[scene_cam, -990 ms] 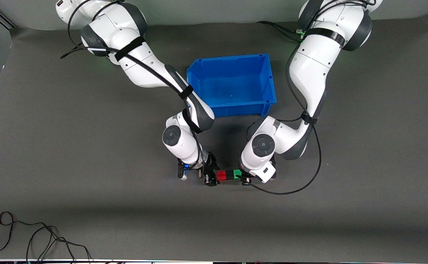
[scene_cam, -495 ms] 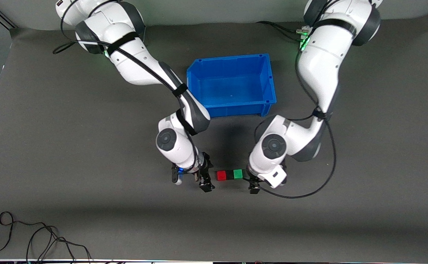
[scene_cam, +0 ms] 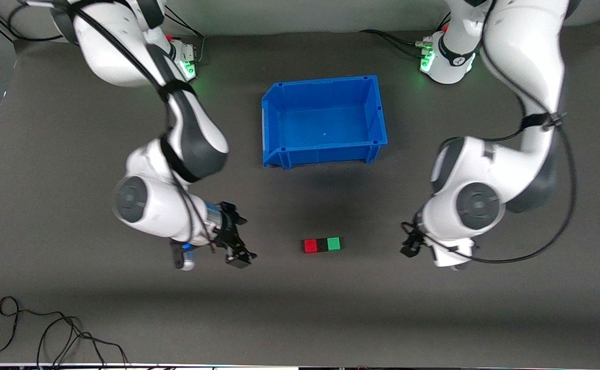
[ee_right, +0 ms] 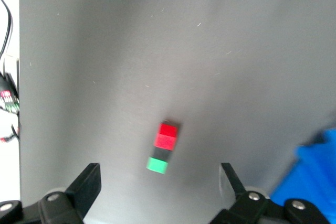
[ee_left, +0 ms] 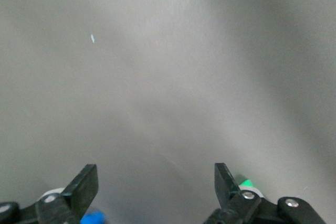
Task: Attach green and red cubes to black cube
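On the counter (scene_cam: 74,308), nearer the front camera than the bin (scene_cam: 324,121), you see the three cubes in one touching row: red cube (scene_cam: 310,246) toward the right arm's end, black cube (scene_cam: 322,245) in the middle, green cube (scene_cam: 334,243) toward the left arm's end. In the front view the row sits at about 6 o'clock from the bin, well apart from it.

Your right gripper (scene_cam: 236,241) hangs over bare counter at 9 o'clock from the row, fingers (ee_right: 86,182) spread wide and holding nothing; its wrist view shows the row between and ahead of them, clear of both. Your left gripper (scene_cam: 413,242) hangs over bare counter at 3 o'clock from the row, fingers (ee_left: 84,182) likewise released and empty. Neither gripper touches a cube.

A loose cable (scene_cam: 48,329) lies on the counter at 8 o'clock from the row, well apart. Nothing stands between either gripper and the cubes.
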